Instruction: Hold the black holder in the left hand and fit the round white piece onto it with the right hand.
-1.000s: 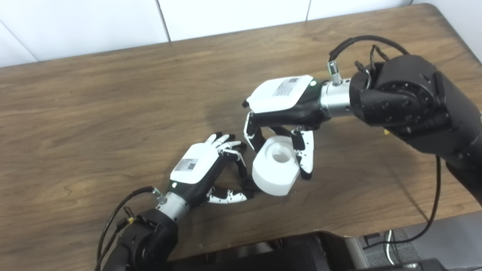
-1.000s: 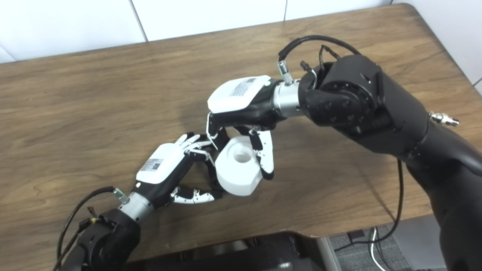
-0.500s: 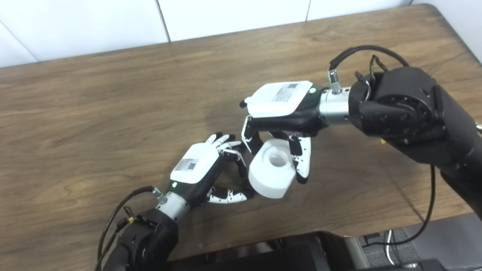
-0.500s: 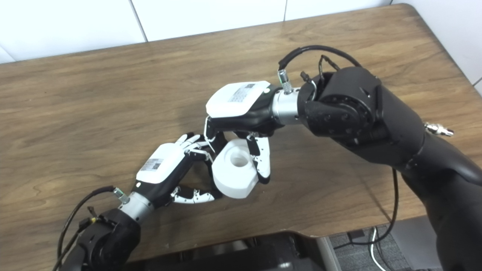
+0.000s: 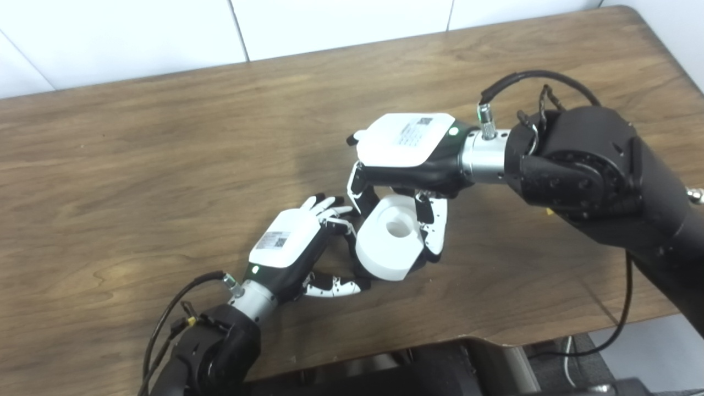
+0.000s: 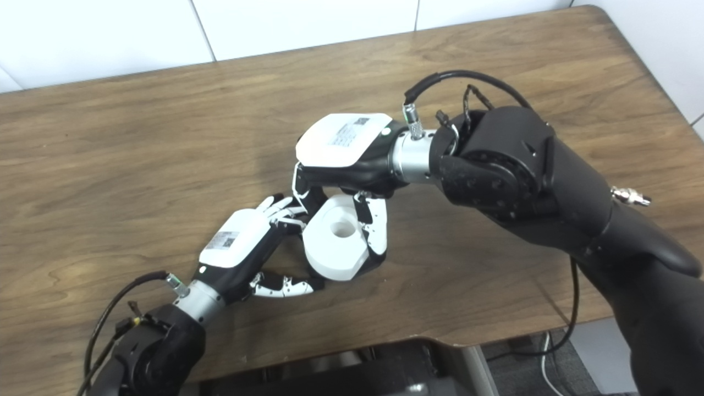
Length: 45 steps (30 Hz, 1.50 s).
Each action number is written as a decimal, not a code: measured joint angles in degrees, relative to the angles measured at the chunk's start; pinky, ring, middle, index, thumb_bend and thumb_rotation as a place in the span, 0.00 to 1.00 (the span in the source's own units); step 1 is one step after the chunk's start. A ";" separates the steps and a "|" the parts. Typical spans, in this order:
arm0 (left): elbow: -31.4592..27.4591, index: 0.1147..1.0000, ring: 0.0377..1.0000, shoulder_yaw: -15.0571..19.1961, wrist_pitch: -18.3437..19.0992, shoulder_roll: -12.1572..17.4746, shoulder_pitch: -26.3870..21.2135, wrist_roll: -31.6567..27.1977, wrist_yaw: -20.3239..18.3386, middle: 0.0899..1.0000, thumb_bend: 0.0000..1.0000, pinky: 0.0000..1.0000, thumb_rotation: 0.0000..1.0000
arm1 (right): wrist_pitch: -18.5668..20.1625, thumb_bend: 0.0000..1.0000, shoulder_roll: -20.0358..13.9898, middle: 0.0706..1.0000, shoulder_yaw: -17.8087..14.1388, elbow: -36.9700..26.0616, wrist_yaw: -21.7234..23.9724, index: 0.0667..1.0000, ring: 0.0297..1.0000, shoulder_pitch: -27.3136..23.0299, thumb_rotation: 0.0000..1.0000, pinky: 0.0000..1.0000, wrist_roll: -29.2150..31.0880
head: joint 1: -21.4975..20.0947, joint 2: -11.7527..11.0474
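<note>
Left eye view: carrying the round white piece [image 5: 389, 243] leftward and a little farther back than a second ago, now pressing right against the left hand [image 5: 297, 250], with the right hand [image 5: 410, 159] reaching in palm-down from the right and its fingers [image 5: 434, 234] clamping the piece from both sides just above the tabletop [image 5: 137, 143], likely closing in for the fit. Right eye view: keeping the left hand low near the front edge, fingers curling on what is probably the black holder [image 6: 308, 250], mostly hidden, so the grip cannot be confirmed.
</note>
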 measured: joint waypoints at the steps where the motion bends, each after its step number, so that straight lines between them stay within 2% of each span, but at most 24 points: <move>1: -0.01 0.42 0.94 0.00 0.04 -0.01 -0.01 0.00 -0.05 0.81 0.52 1.00 0.06 | 0.00 0.53 -0.01 0.49 0.02 0.00 0.00 0.41 0.71 0.00 0.00 1.00 0.04 | -0.09 0.09; 13: -0.01 0.42 0.94 0.02 0.07 -0.17 -0.09 0.00 -0.09 0.81 0.52 1.00 0.06 | 0.00 0.53 -2.54 0.49 2.51 0.01 0.00 0.41 0.69 -0.68 0.00 0.99 2.41 | -0.26 0.26; 16: -0.02 0.42 0.94 0.04 0.09 -0.17 -0.09 0.00 -0.09 0.81 0.52 1.00 0.06 | 0.00 0.53 -2.59 0.45 3.11 0.00 0.00 0.44 0.69 -1.14 0.00 0.99 2.65 | -0.35 0.44; 19: -0.05 0.42 0.94 0.04 0.14 -0.22 -0.07 0.00 -0.12 0.81 0.52 1.00 0.06 | 0.00 0.53 -2.50 0.49 3.14 -0.09 0.00 0.41 0.69 -1.14 0.00 0.98 2.61 | -0.35 0.44; 20: -0.07 0.42 0.94 0.04 0.16 -0.22 -0.07 0.00 -0.15 0.81 0.52 1.00 0.06 | 0.00 0.53 -2.46 0.47 3.18 -0.13 0.00 0.43 0.69 -1.08 0.00 0.98 2.37 | -0.44 0.61; 23: -0.10 0.42 0.94 0.04 0.16 -0.22 -0.07 0.00 -0.16 0.81 0.52 1.00 0.06 | 0.00 0.53 -2.01 0.49 3.61 -0.95 0.00 0.41 0.68 -0.61 0.00 0.94 -0.26 | -0.44 0.53; 30: -0.19 0.42 0.94 0.03 0.34 -0.27 -0.07 0.01 -0.39 0.81 0.52 1.00 0.06 | -0.75 0.53 0.23 0.45 3.68 -3.31 -0.03 0.44 0.64 2.71 0.00 0.97 -8.40 | -0.44 0.26; 36: -0.41 0.42 0.94 0.00 0.45 -0.55 -0.04 0.26 -0.61 0.81 0.52 1.00 0.06 | -2.68 0.53 1.01 0.43 3.77 -3.16 -0.02 0.47 0.67 5.17 0.00 0.99 -11.82 | -0.44 0.18; 41: -0.63 0.42 0.94 0.12 0.56 -0.57 0.04 0.27 -0.76 0.81 0.52 1.00 0.06 | -5.28 0.53 2.17 0.42 2.52 -3.39 0.05 0.47 0.67 6.39 0.00 1.00 -13.41 | -0.53 0.09; 45: -0.63 0.42 0.94 0.11 0.56 -0.58 0.01 0.27 -0.80 0.81 0.52 1.00 0.06 | -5.61 0.53 2.87 0.42 1.28 -3.45 0.11 0.48 0.66 7.50 0.00 1.00 -13.79 | -0.61 0.26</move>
